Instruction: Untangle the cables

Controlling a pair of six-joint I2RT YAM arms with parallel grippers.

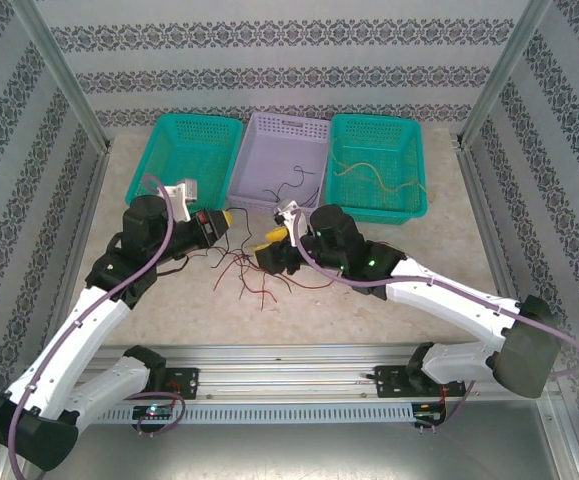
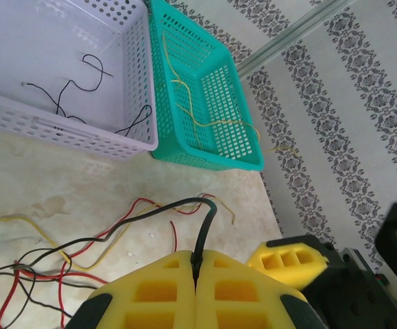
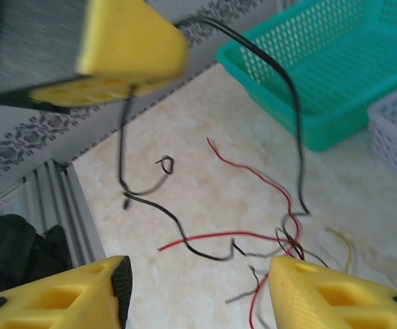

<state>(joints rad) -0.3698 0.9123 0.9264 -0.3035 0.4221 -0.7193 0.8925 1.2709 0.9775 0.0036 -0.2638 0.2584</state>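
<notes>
Thin red, black, yellow cables [image 1: 257, 280], tangled

The bench [image 1: 432, 325] has a pale beige, stone-look top, faintly mottled, with a dull stain [image 2: 51, 205] showing in the left wrist view. It is closed in on three sides by walls [image 1: 289, 60] papered in white with horizontal bands of grey floral pattern. Slanting aluminium posts [image 1: 64, 75] stand at the back corners, a slotted aluminium rail [image 1: 289, 365] runs along the near edge, and the light is bright and even, casting only soft shadows.
</notes>
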